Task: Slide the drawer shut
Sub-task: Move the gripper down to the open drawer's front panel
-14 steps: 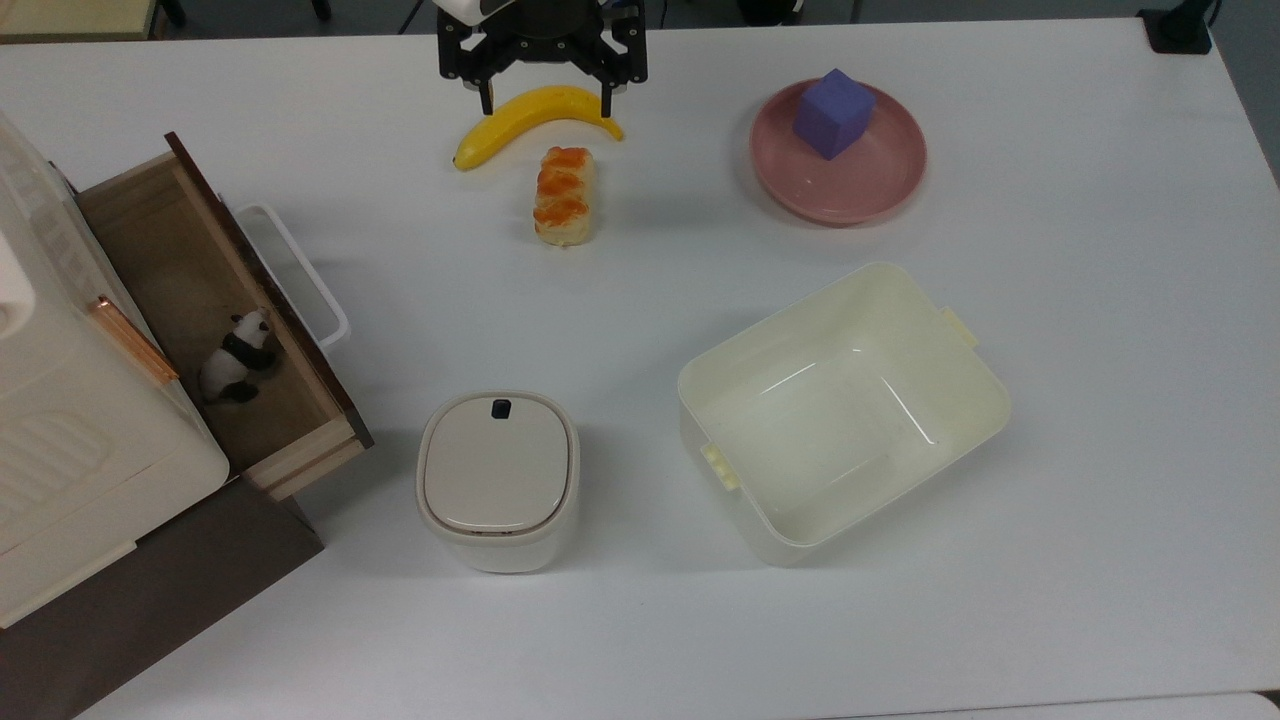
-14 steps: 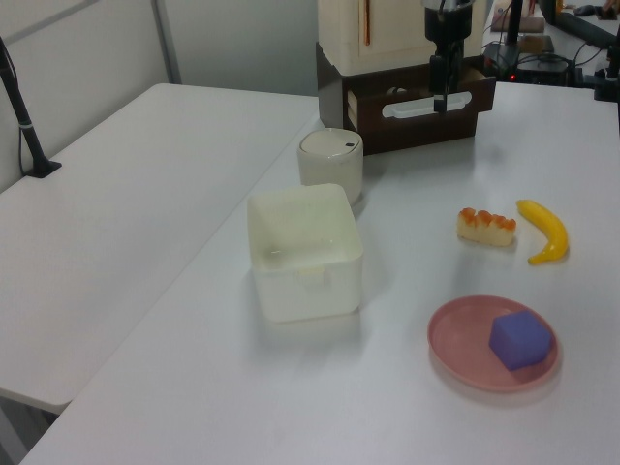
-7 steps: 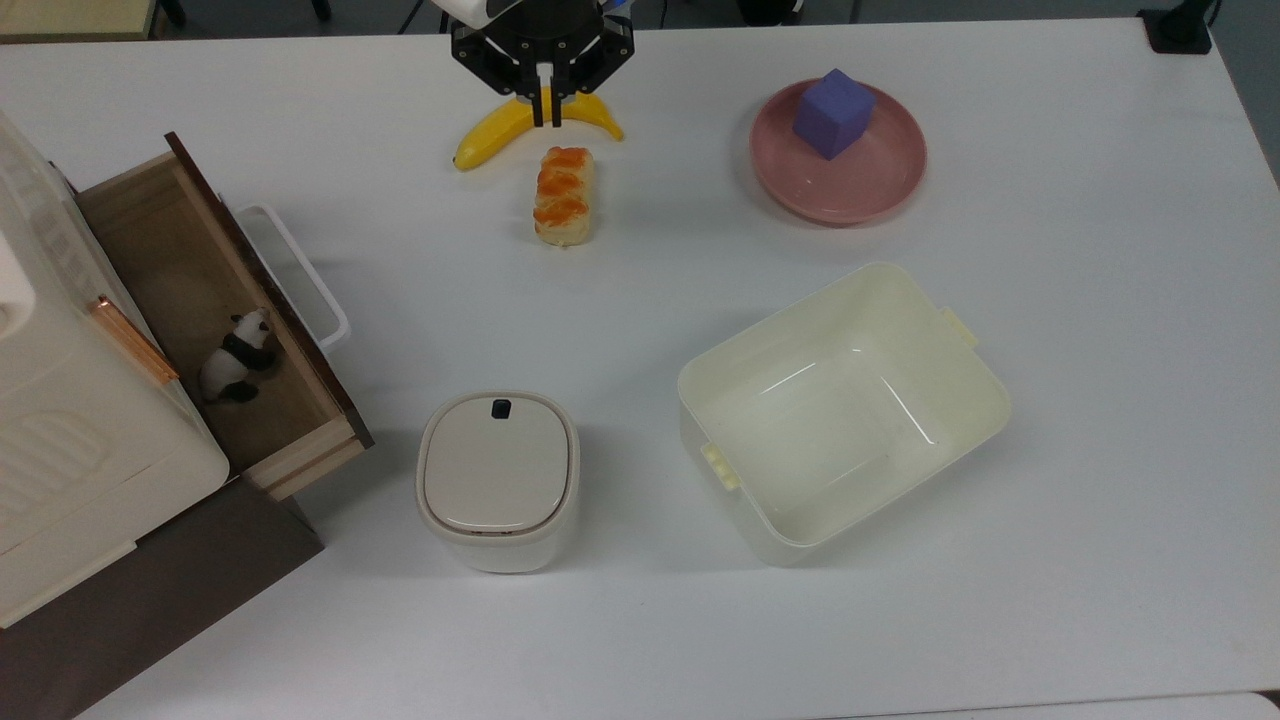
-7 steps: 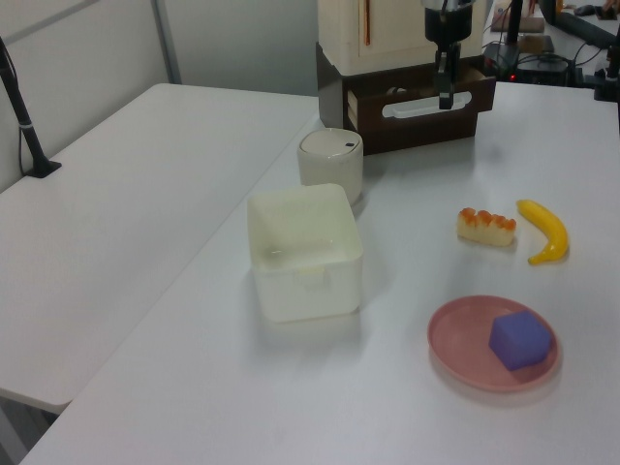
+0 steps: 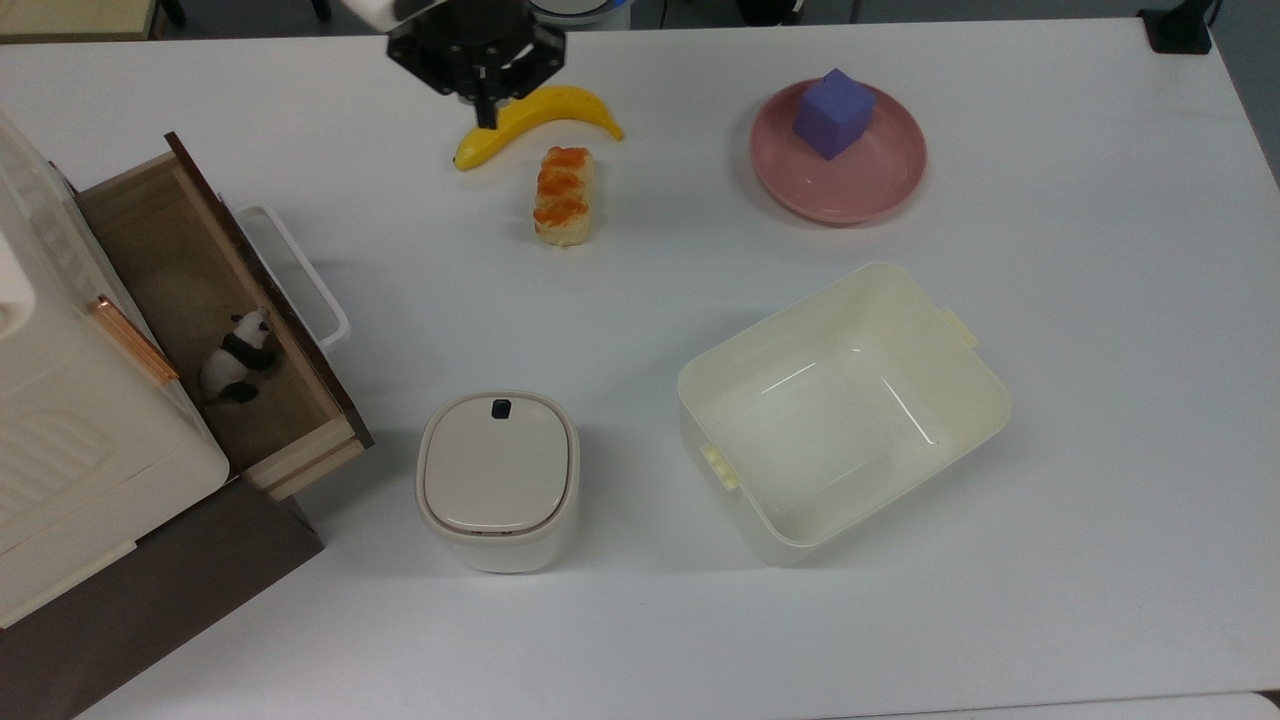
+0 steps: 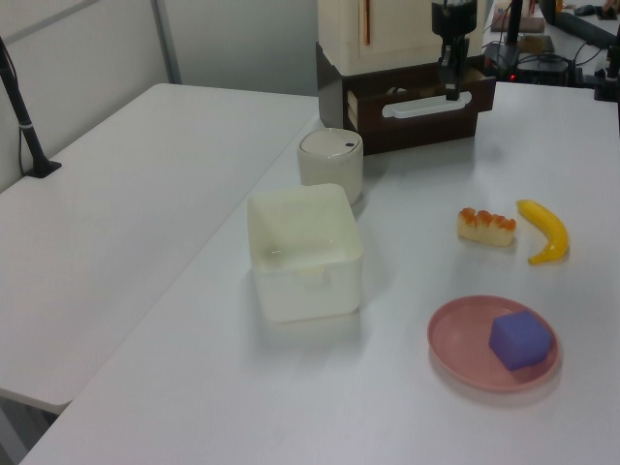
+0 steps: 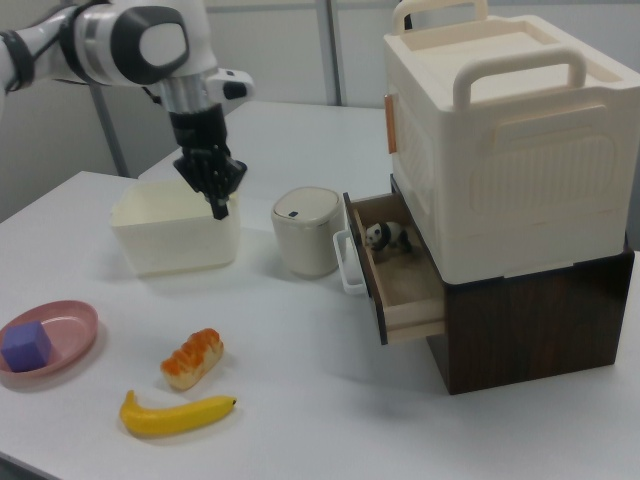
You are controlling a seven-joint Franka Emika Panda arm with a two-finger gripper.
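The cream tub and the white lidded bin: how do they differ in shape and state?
The cream tub is open-topped, rectangular and looks empty; the white lidded bin is shut under a flat lid with a dark button. The cream tub is wider and set askew; the white lidded bin is narrower, with rounded corners. Both are pale and stand on the table.

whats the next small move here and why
Probably carry the shut pincer on toward the drawer, at the top view's left. The drawer stands pulled out with a toy panda inside, and the pincer hangs apart from its front, above the banana.

Open drawer (image 5: 190,300) at the top view's left.
Panda (image 5: 236,356) inside it; bin (image 5: 497,480) and tub (image 5: 960,420) to its right on the surface (image 5: 1100,300).
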